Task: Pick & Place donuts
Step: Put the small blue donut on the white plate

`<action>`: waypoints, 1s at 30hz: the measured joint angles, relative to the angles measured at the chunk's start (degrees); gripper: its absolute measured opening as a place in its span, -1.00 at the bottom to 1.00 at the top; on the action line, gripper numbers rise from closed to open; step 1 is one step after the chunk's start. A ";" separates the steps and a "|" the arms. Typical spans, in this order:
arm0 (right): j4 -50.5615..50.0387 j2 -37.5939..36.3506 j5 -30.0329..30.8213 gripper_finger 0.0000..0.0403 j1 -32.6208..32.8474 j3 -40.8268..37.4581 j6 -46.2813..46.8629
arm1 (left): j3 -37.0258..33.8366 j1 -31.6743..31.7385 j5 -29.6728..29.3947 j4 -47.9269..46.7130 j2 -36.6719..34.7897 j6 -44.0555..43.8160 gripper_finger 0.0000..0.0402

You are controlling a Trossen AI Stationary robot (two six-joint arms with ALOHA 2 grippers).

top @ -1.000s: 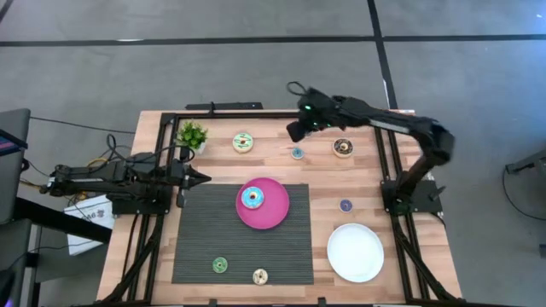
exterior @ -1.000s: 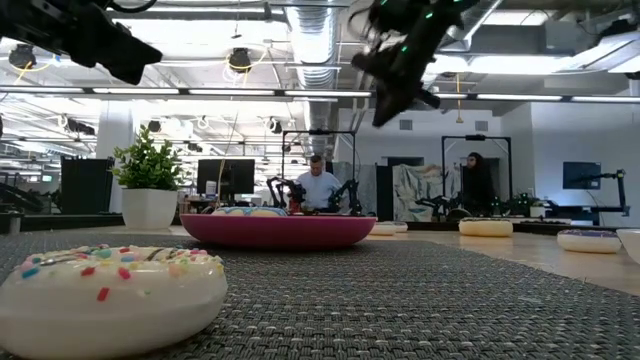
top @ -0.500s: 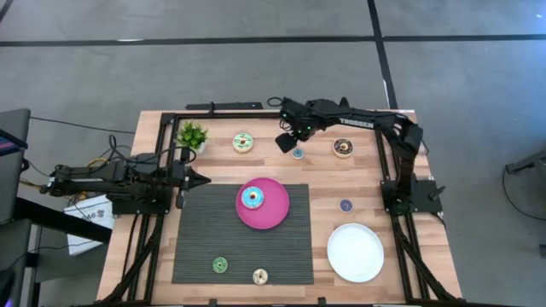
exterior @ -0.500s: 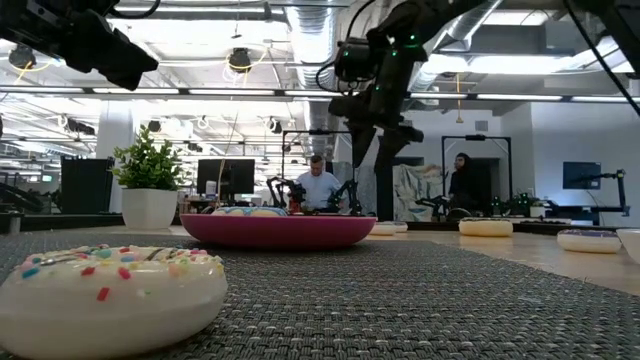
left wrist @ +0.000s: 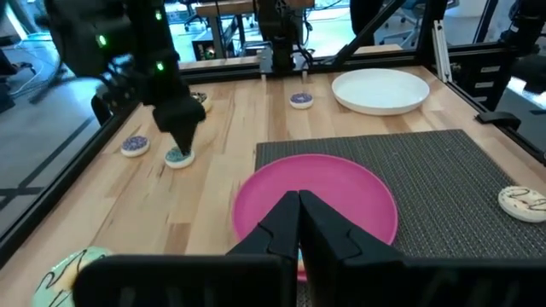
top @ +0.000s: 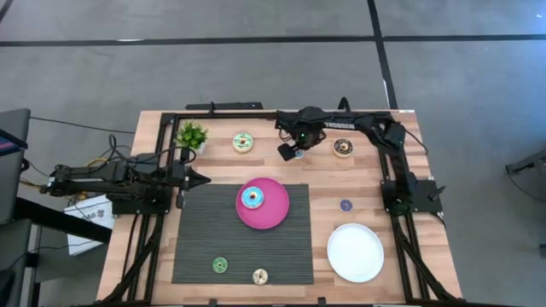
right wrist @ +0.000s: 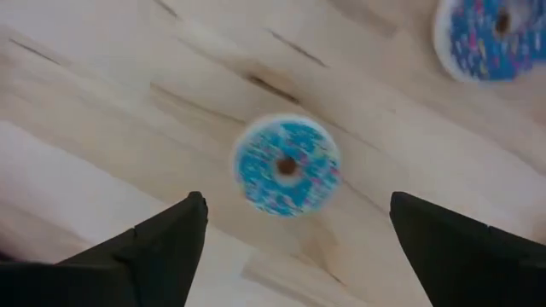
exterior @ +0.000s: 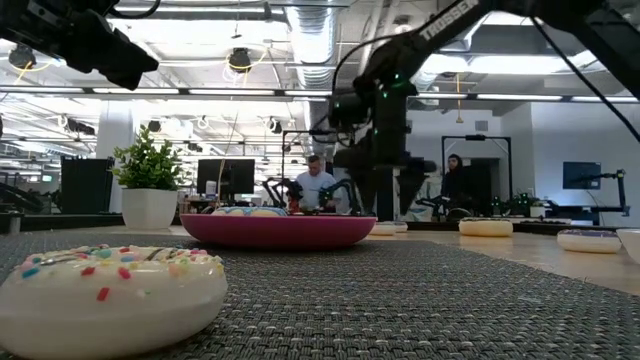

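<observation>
A small blue donut [right wrist: 287,165] lies flat on the bare wood near the table's far edge. My right gripper [top: 290,153] hangs just above it, pointing down and open. One finger [right wrist: 162,247] stands on each side of the donut without touching it. A second donut, blue-purple [right wrist: 490,34], lies close by. Another blue donut [top: 252,199] rests on the pink plate [top: 275,215] at the centre. My left gripper [top: 203,178] is shut and empty at the mat's far left corner, pointing toward the pink plate [left wrist: 358,196].
More donuts lie around: cream-green [top: 243,142], chocolate [top: 343,147], purple [top: 345,205], green [top: 220,265] and cream [top: 260,276] on the dark mat [top: 205,239]. A white plate [top: 355,252] sits near right and a potted plant [top: 192,134] far left. People show in the room behind [exterior: 318,185].
My right gripper has come down from high over the far edge toward the small blue donut, shifting a little toward the table's near side. Its fingers have opened wide on the way. The donuts have stayed where they were.
</observation>
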 joint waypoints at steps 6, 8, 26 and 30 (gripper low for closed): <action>2.16 2.48 -0.46 0.66 0.04 0.06 -0.04 | 0.00 0.00 -0.02 0.02 0.00 -0.69 -1.00; 2.33 2.59 -0.40 0.64 0.04 0.04 -0.04 | 0.00 0.00 -0.03 0.01 0.00 -1.02 -1.00; 3.48 5.86 0.79 0.51 0.74 0.11 -1.14 | 0.00 -0.09 0.00 -0.98 0.00 -2.36 -1.00; 3.84 5.59 0.86 0.42 0.46 0.07 -1.16 | 0.00 -0.07 0.00 -1.49 0.01 -2.49 -1.00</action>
